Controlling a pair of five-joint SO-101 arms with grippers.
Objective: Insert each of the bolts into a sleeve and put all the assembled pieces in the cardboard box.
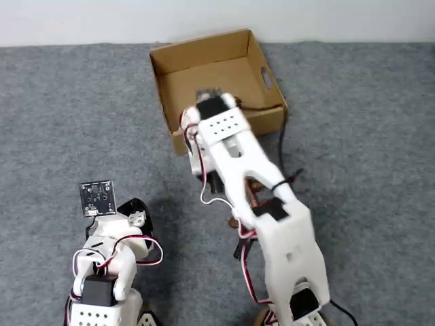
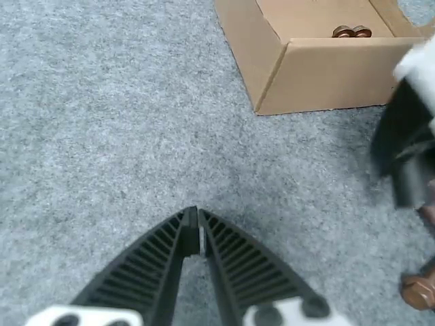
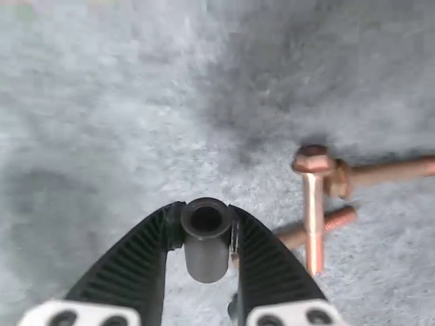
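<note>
My right gripper [image 3: 205,221] is shut on a black sleeve [image 3: 206,239], held a little above the grey carpet with its bore facing the camera. Beside it on the carpet lie three copper bolts: one [image 3: 312,204] crosses a second [image 3: 384,172], and a third [image 3: 319,229] lies partly behind a finger. In the high view the right arm [image 1: 238,156] covers most of the bolts [image 1: 234,221]. My left gripper [image 2: 198,232] is shut with nothing in it, low over bare carpet at the front left [image 1: 136,209]. The cardboard box [image 1: 204,51] holds copper pieces [image 2: 351,31].
The box's front wall [image 2: 319,75] stands ahead of my left gripper. The right arm's dark body [image 2: 408,142] and one copper bolt head [image 2: 418,290] are off to its side. Open carpet lies left of the box and around the left arm.
</note>
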